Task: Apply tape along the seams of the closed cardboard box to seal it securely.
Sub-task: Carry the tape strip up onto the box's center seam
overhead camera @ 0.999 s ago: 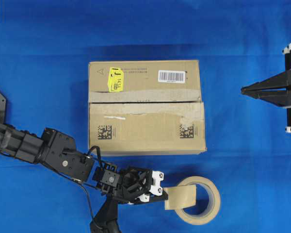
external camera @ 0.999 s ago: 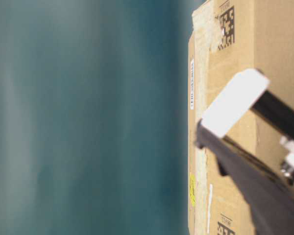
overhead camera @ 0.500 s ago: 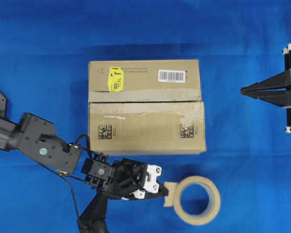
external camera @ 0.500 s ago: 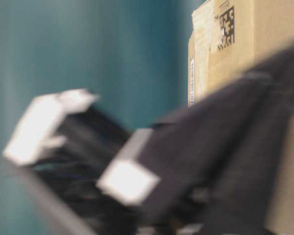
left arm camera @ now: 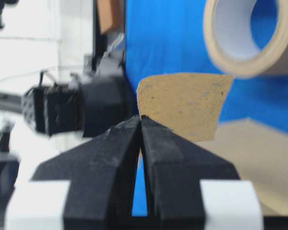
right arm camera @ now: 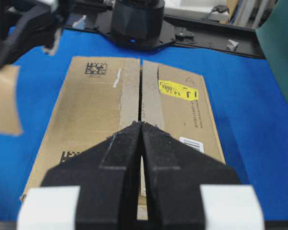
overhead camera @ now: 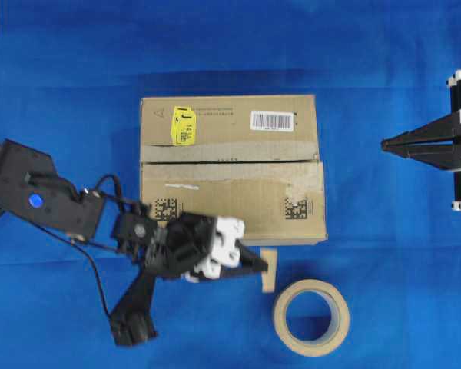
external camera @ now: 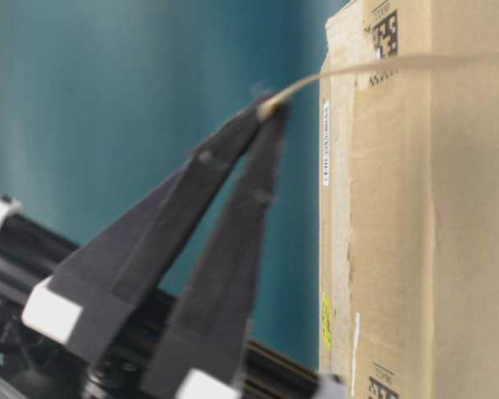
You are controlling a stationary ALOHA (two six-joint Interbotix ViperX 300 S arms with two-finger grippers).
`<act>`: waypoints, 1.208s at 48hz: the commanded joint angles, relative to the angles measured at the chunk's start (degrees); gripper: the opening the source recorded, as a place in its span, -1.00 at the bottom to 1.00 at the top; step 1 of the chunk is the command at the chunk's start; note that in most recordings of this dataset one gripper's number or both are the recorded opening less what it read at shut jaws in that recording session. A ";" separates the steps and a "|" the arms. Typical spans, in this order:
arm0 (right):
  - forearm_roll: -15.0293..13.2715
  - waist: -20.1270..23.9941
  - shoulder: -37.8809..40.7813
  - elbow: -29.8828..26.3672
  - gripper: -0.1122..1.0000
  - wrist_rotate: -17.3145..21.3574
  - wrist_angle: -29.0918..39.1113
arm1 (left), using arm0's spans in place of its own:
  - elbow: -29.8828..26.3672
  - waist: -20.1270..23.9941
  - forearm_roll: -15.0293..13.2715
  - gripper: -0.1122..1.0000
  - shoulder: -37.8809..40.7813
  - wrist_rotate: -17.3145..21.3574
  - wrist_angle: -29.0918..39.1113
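The brown cardboard box (overhead camera: 230,207) lies mid-table, with its dark seam (overhead camera: 230,161) running between greyish torn bands. My left gripper (overhead camera: 261,267) is just in front of the box's near edge, shut on one end of a short tan tape strip (overhead camera: 269,270). In the left wrist view the strip (left arm camera: 182,105) stands out beyond the closed tips (left arm camera: 140,118). At table level the strip (external camera: 382,65) trails from the tips (external camera: 271,106) across the box (external camera: 416,233). My right gripper (overhead camera: 386,143) is shut and empty to the box's right. Its wrist view looks along the seam (right arm camera: 140,91).
The ring-shaped tape roll (overhead camera: 313,317) lies on the blue cloth right of and nearer than the left gripper, apart from the strip; it also shows in the left wrist view (left arm camera: 249,43). A yellow sticker (overhead camera: 183,125) and a barcode label (overhead camera: 271,120) sit on the far flap.
My left gripper has moved away from the roll toward the box's near edge, carrying the strip. The strip, joined to the roll before, now hangs apart from it. The right arm has not moved.
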 commanded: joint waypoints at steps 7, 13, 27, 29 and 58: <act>0.18 0.00 0.26 -1.85 -0.76 0.09 -0.26 | 2.55 6.06 0.26 -0.79 -6.77 1.41 -0.35; 0.18 -0.09 0.26 -1.85 -0.76 0.09 -0.35 | 3.87 8.35 0.26 -0.79 -8.96 4.04 -0.35; 0.18 -0.88 0.09 -1.93 -0.76 0.09 -0.26 | 4.39 11.51 0.35 -0.79 -9.23 8.26 0.00; 0.18 -0.97 0.09 -1.85 -0.76 0.09 -0.26 | 4.48 11.95 0.26 -0.79 -9.23 8.17 0.00; 0.09 -2.37 0.53 -1.76 -0.76 0.00 -0.26 | 8.96 14.24 -0.09 -0.79 -8.79 7.91 2.81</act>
